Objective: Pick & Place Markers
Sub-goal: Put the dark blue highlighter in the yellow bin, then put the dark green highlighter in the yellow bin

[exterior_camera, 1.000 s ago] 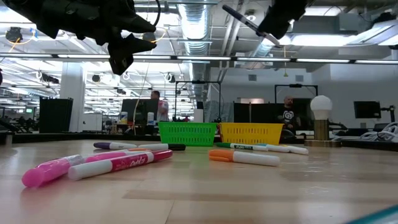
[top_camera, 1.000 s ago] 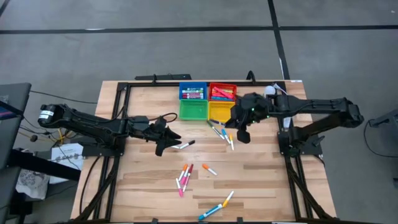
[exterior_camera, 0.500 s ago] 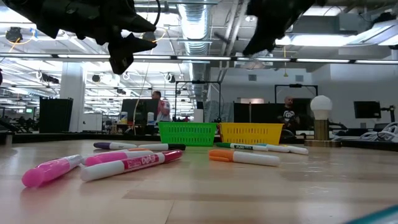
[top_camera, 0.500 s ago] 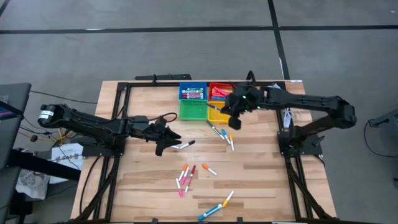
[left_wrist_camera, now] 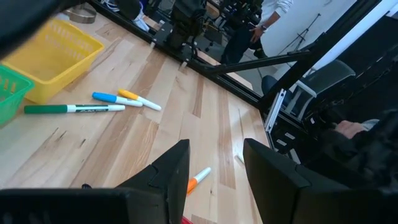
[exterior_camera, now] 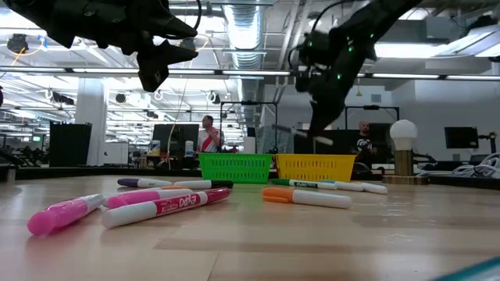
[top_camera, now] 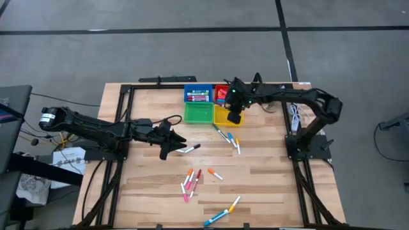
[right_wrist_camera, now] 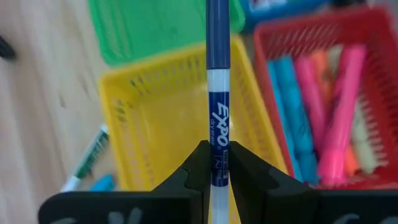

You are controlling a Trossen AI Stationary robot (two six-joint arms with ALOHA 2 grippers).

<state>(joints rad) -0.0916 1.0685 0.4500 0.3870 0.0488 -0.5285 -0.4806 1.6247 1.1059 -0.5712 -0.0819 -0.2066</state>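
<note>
My right gripper (top_camera: 234, 115) hangs over the yellow tray (top_camera: 223, 119), shut on a dark blue marker (right_wrist_camera: 216, 93) with a white band. My left gripper (top_camera: 167, 147) hovers open above the table's left half, close to a black-capped marker (top_camera: 192, 147) that lies flat. Its fingers (left_wrist_camera: 174, 174) have nothing between them. More markers lie flat on the wood: one group near the yellow tray (top_camera: 227, 136), another in the middle (top_camera: 190, 181), and a few by the near edge (top_camera: 222, 211). My right gripper pinches the marker's printed barrel (right_wrist_camera: 215, 163) between its two fingers (right_wrist_camera: 198, 167), near one end. The fingers slant steeply down from the table's right. The marker juts out past them, lifted clear above the yellow tray, and lies nearly level in the low view (exterior_camera: 312, 137).
Four small trays stand in a square at the far middle: blue (top_camera: 198, 94), red (top_camera: 229, 93) with markers inside, green (top_camera: 199, 114) and yellow. A black frame (top_camera: 121, 115) runs along the table's edges. People stand in the room behind (exterior_camera: 207, 134).
My right gripper, still shut on the blue marker, has swung from above the loose markers toward the table's far edge and a little left. It has sunk and tipped more steeply down, and now hangs over the yellow tray. The marker stays clear of everything.
</note>
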